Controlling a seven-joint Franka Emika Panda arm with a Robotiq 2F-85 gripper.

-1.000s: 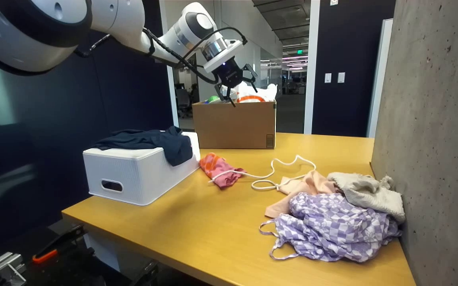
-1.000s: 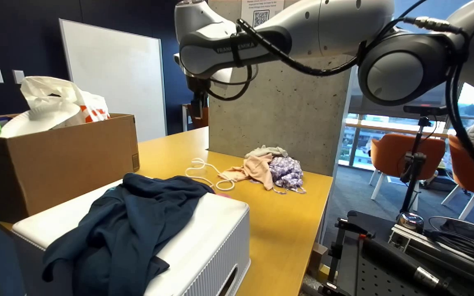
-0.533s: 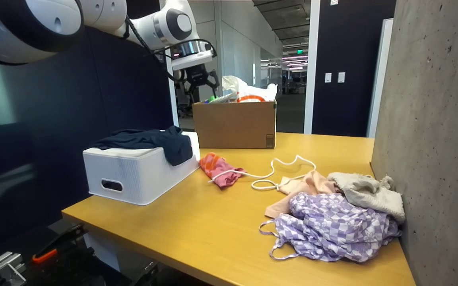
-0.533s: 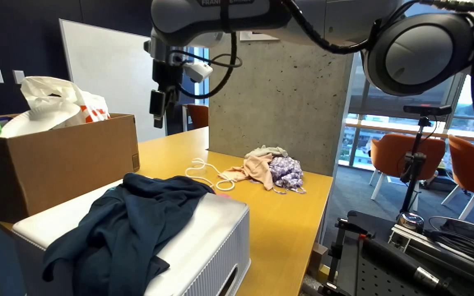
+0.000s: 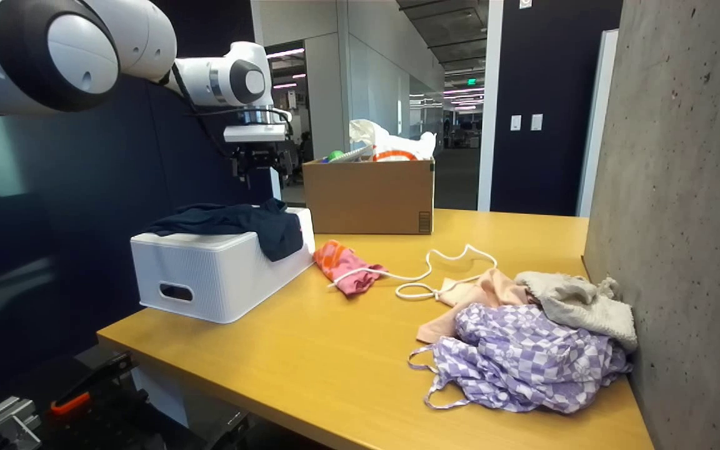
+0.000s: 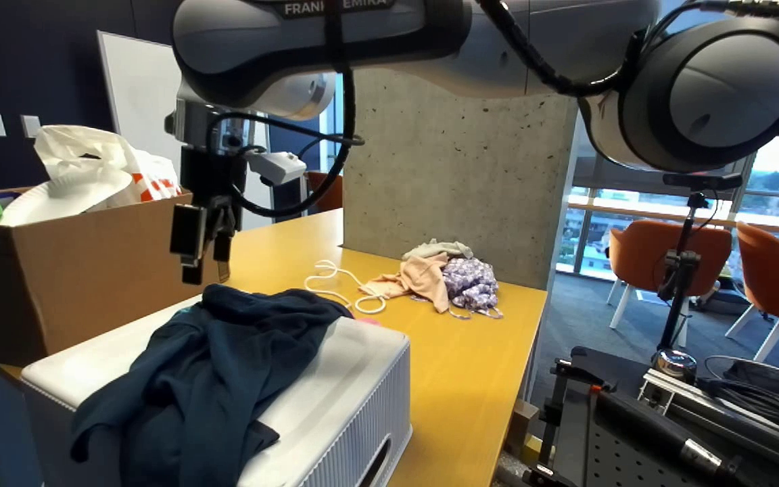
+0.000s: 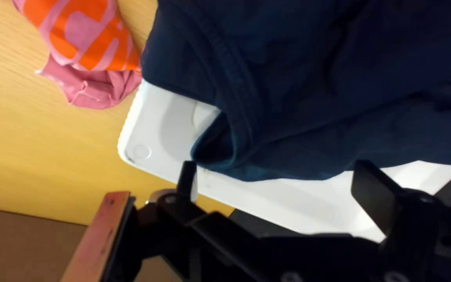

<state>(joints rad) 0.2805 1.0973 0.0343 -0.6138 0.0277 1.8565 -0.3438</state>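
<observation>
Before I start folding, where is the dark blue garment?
In an exterior view, the dark blue garment drapes over the white bin at the picture's left, below the gripper.

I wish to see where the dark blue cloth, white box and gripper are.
Dark blue cloth (image 6: 217, 365): in an exterior view, on its rumpled middle.
White box (image 5: 180, 265): in an exterior view, on its ribbed end wall.
Gripper (image 7: 275, 168): in the wrist view, midway between its fingertips.

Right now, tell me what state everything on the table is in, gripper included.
Gripper: open, holding nothing
Navy cloth: crumpled, draped over the white bin
White bin: seemingly upside down
Cardboard box: open, filled above its rim
Pink-and-orange cloth: bunched up
White cord: slack, loosely curved
Peach cloth: crumpled
Purple checked garment: crumpled, straps loose
Cream cloth: crumpled
</observation>
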